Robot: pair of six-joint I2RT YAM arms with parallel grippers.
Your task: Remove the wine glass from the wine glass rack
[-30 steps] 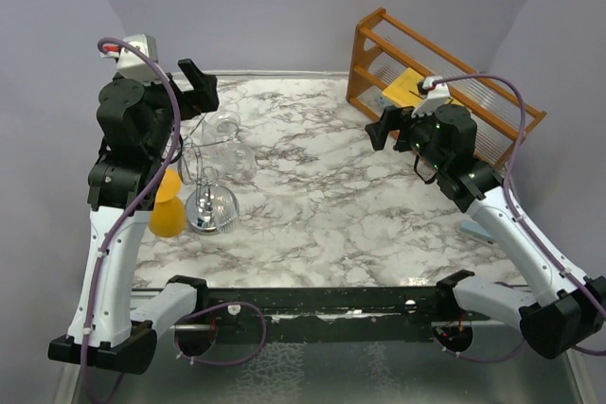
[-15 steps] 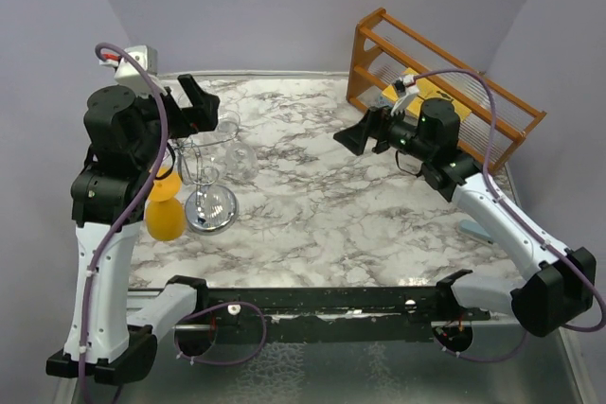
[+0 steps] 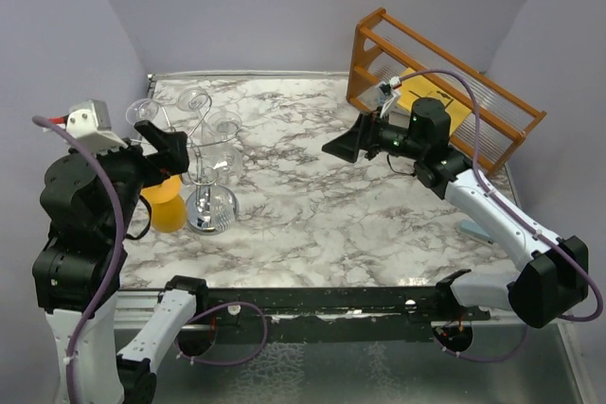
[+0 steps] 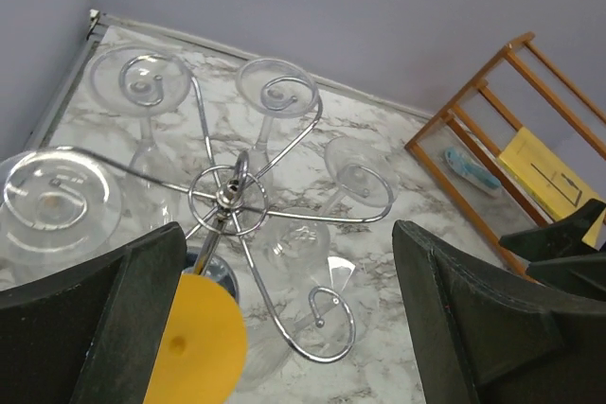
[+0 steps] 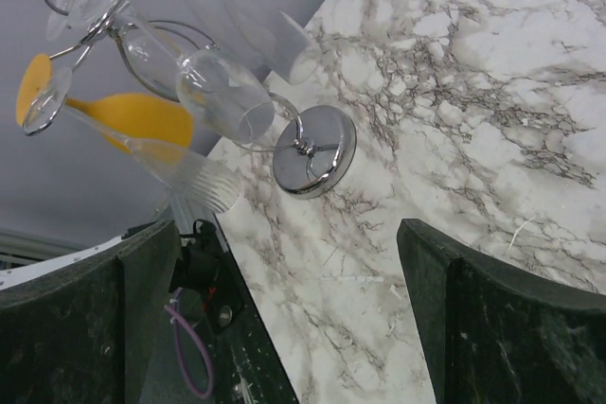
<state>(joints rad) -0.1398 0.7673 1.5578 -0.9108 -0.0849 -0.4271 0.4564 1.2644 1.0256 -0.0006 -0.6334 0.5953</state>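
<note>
- The left tool (image 3: 163, 146) and right tool (image 3: 341, 146) hung released, empty.
- A careless pull on one wine glass (image 4: 358, 184) could topple the rack (image 4: 227, 198) or knock neighbouring glasses (image 4: 59, 201).

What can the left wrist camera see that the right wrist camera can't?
Only the left wrist view shows the wooden shelf with its yellow sheet. Only the right wrist view shows a purple cable. Both show the rack, its hanging glasses, the yellow glass and the marble table.
</note>
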